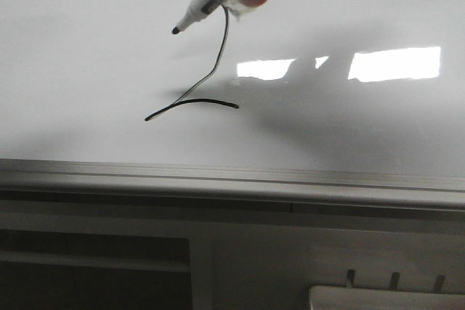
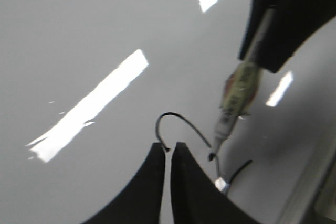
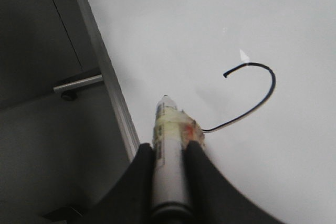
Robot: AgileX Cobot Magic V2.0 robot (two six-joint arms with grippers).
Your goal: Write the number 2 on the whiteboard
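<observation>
The right hand (image 3: 169, 153) is clamped on a marker (image 3: 169, 145), its two dark fingers pressed against the barrel on either side, tip pointing away from the wrist. In the front view the marker's black tip (image 1: 176, 30) hangs clear of the ink, apparently lifted off the whiteboard (image 1: 87, 70).

Just beyond that tip lies the number 2 (image 1: 207, 81): hooked top, long diagonal and a curved base stroke all appear drawn. The left hand (image 2: 169, 153) is held back, well away from the digit, its fingers nearly together and gripping nothing.

Farther out, the board's grey lower rail (image 1: 232, 179) runs beside the right hand.

The writing step looks finished. The next move is probably to draw the marker back without brushing the wet line.
</observation>
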